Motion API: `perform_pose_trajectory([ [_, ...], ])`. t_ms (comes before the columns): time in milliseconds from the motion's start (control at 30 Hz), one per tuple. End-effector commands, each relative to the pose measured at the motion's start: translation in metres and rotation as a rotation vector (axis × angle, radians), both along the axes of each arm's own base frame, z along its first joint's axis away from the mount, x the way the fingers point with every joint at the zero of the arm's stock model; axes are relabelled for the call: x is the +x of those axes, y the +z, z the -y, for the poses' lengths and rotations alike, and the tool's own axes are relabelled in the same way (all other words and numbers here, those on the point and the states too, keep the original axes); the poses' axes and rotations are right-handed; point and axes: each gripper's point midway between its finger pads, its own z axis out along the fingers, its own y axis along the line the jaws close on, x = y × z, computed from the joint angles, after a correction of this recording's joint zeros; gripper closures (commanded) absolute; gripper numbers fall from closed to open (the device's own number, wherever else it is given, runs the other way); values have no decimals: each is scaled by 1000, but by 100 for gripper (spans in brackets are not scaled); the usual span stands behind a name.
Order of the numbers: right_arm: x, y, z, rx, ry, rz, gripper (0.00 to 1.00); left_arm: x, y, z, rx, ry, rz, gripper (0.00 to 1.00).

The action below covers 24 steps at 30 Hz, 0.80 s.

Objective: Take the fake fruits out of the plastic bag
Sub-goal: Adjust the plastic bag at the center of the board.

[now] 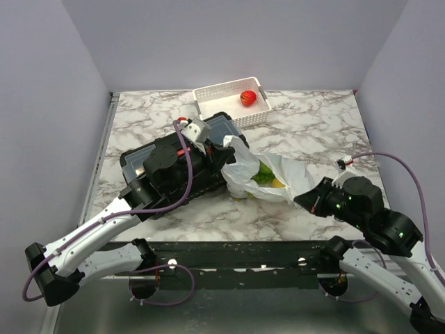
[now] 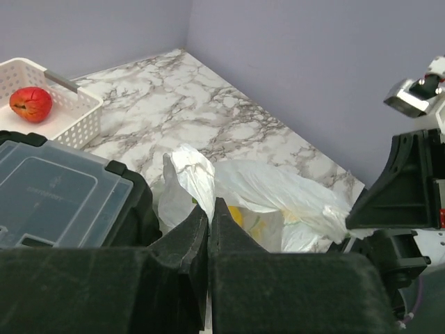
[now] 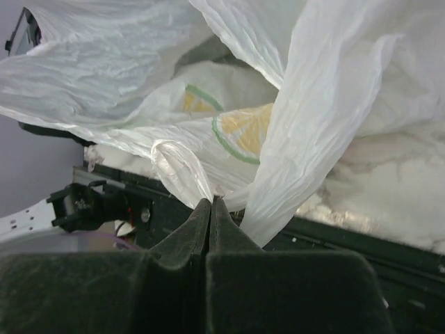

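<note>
The white crinkly plastic bag [image 1: 268, 170] lies on the marble table between my two grippers, its mouth held open. Green and yellow fake fruits [image 1: 268, 179] show inside it. My left gripper [image 1: 226, 154] is shut on the bag's left edge [image 2: 191, 170], beside the black toolbox. My right gripper [image 1: 300, 200] is shut on a twisted bag handle [image 3: 182, 170] at the bag's right end. In the right wrist view the bag [image 3: 292, 104] fills the frame, with a printed citrus slice [image 3: 243, 132] showing. A red fake fruit [image 1: 247, 98] lies in the white basket.
A black toolbox [image 1: 149, 156] with a clear lid [image 2: 49, 191] sits left of the bag, under my left arm. A white perforated basket [image 1: 215, 94] stands at the back centre, also in the left wrist view [image 2: 76, 115]. Grey walls enclose the table.
</note>
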Motion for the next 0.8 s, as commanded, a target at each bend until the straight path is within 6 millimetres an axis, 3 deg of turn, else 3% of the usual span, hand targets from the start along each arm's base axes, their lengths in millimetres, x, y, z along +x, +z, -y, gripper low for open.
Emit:
perform_pose_trajectory([
  [0,-40,-7,2,110,2,-207,99,9,-6,-13,14,68,5,100],
  [133,-51,0,35,43,-46,-129,96,9,-16,-20,27,69,-7,100],
  [233,-48,20,20,101,41,-27,84,5,-20,-19,21,39,-15,100],
  [333,-34,46,-5,145,131,74,49,-5,-20,-12,-7,-29,-5,100],
  [433,-10,58,-15,57,137,107,33,-19,-18,-3,-29,-123,3,100],
  [533,20,65,2,-93,8,115,28,-26,-22,0,-25,-167,-9,100],
  [600,28,88,8,-125,-19,166,25,-25,-27,0,-31,-153,-39,100],
  [700,30,133,9,-41,-18,339,4,-25,-28,-1,-41,-149,-56,100],
  [767,34,150,2,8,-18,396,0,-28,-25,0,-64,-165,-57,100],
])
